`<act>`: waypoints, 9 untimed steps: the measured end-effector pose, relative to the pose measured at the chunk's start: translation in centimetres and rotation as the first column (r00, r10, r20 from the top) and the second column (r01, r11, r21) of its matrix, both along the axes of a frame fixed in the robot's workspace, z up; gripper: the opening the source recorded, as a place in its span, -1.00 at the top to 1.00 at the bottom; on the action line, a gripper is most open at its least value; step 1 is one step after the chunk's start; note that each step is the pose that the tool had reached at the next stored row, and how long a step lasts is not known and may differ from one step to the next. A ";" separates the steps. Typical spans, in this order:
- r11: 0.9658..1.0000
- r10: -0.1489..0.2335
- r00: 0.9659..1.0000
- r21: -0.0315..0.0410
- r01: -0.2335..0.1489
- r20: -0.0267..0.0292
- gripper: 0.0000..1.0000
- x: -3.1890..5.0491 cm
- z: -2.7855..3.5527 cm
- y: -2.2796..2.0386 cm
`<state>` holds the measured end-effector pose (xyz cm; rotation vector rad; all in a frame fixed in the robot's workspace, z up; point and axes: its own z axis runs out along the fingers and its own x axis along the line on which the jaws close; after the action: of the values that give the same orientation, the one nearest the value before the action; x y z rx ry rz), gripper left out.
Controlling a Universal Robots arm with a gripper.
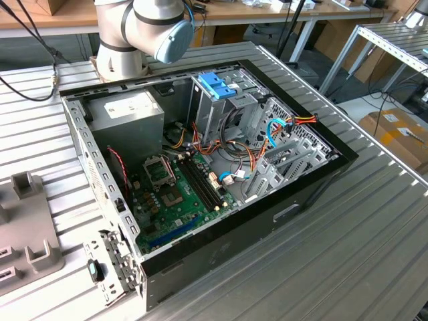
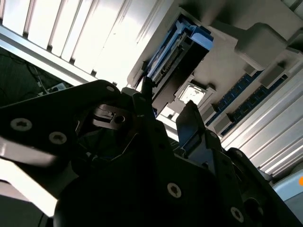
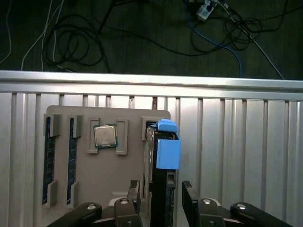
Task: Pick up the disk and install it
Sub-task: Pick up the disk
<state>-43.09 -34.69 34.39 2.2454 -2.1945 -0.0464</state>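
My pincer [image 3: 161, 185] is open, with one finger on each side of the disk [image 3: 166, 151]. The disk stands on edge in a slot of the grey holder tray [image 3: 128, 170] on the ribbed metal bench [image 3: 236, 156], near a processor chip [image 3: 104, 136].

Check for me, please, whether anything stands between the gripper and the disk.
Nothing visible does. In the first wrist view the open gripper straddles the disk, which stands on edge in the grey tray, one finger on each side with a small gap. The processor chip sits apart in its own slot of the tray.
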 end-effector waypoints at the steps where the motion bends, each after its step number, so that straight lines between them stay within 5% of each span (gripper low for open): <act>1: 1.000 0.000 1.000 -0.001 0.000 0.000 0.04 0.00 0.00 0.00; 6: 1.000 0.002 1.000 -0.003 -0.002 0.000 -0.23 0.00 -0.04 0.00; 9: 1.000 0.002 1.000 -0.003 -0.002 0.000 -0.23 0.00 -0.51 0.00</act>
<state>-43.09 -34.69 33.89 2.2463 -2.1907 -0.0434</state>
